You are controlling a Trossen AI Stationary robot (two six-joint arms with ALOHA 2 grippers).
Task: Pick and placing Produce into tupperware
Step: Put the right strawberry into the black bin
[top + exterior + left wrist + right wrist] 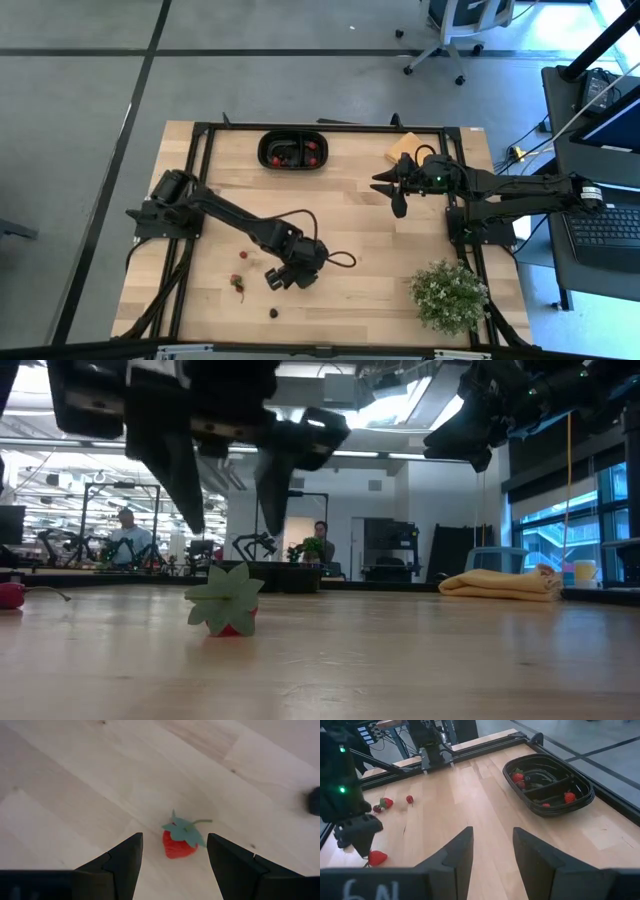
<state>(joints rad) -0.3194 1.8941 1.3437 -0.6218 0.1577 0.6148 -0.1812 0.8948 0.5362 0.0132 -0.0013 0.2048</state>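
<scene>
Strawberries point(377, 857): four loose, tupperware point(550, 782) four.

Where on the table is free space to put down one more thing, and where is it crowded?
Bare wood lies between the black container and the left gripper, and between that gripper and the potted plant. It is crowded around the left gripper, open over a strawberry, with loose fruit beside it. The right gripper hangs by the tan pad.
</scene>
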